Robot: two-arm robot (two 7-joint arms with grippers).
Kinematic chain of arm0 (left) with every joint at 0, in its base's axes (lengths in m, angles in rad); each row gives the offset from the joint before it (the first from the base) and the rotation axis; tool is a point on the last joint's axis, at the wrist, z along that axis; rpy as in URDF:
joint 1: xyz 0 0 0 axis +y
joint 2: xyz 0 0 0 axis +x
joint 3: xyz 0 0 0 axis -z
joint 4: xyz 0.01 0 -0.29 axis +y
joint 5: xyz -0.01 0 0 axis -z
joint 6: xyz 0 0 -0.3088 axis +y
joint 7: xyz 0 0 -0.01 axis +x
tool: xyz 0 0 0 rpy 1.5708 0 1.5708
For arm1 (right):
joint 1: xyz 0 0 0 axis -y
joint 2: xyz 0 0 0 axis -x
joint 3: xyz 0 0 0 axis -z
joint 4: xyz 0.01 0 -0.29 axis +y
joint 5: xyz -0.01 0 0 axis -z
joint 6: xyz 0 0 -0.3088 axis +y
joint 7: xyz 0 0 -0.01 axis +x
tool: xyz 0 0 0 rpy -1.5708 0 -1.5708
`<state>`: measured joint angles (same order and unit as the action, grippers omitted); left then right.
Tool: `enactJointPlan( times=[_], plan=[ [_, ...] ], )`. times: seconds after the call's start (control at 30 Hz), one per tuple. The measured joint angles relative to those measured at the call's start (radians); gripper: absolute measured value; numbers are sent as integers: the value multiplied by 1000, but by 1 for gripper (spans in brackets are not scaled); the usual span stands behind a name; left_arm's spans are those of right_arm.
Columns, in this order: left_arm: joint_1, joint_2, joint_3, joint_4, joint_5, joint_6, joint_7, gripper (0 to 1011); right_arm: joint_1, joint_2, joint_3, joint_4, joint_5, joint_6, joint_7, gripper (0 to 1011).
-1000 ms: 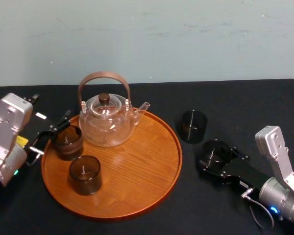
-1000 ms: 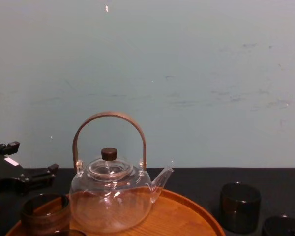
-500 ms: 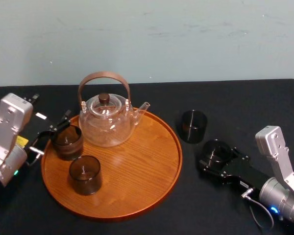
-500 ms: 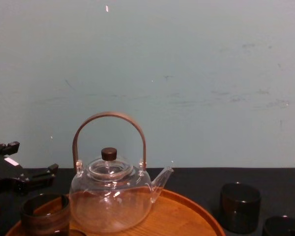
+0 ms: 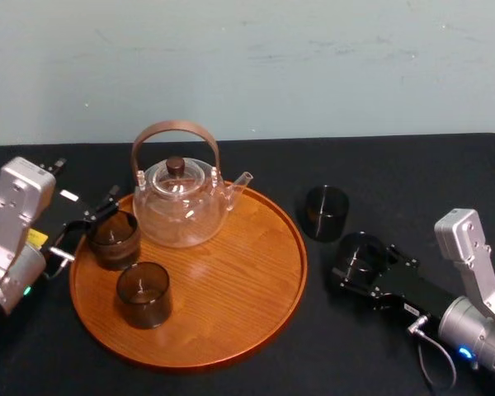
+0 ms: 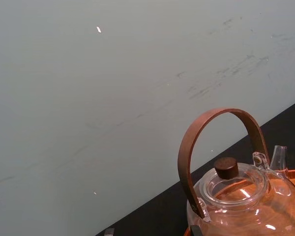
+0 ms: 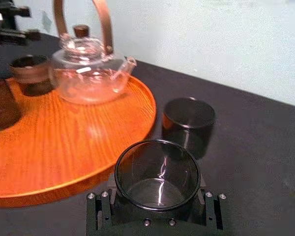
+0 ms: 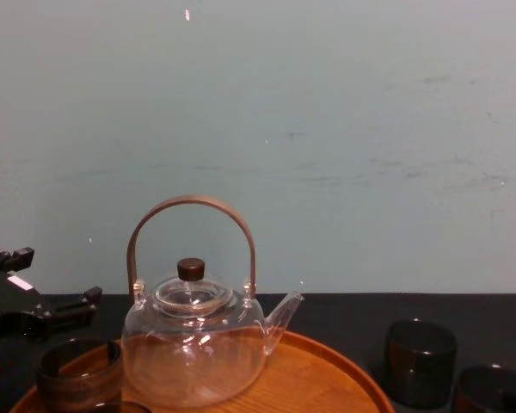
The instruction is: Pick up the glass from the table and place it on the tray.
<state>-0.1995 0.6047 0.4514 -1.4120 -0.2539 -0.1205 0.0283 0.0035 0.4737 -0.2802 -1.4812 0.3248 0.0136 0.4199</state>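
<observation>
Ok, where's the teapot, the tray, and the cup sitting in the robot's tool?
teapot (image 5: 180, 213): head view, on its clear belly.
tray (image 5: 231, 280): head view, on the bare wood near the middle.
cup (image 7: 157, 191): right wrist view, on its bottom.

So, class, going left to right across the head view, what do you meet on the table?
The left hand → left-rim glass on the tray → teapot → lone glass off the tray → held glass in the right hand.

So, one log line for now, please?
right gripper: shut on glass, right of tray | left gripper: open at tray's left edge | glass not on tray
</observation>
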Motion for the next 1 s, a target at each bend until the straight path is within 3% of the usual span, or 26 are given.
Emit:
enactJointPlan(
  times=[0.3, 0.47, 1.0],
  plan=[
    [0, 0, 0, 0, 0, 0, 0, 1001, -30, 16, -24, -87, -5, -6, 22, 905],
    [0, 0, 0, 0, 0, 0, 0, 1001, -27, 15, -58, -112, -18, -8, 37, 905],
    [0, 0, 0, 0, 0, 0, 0, 1001, 35, -21, -159, -103, -51, 0, 66, 905]
  ],
)
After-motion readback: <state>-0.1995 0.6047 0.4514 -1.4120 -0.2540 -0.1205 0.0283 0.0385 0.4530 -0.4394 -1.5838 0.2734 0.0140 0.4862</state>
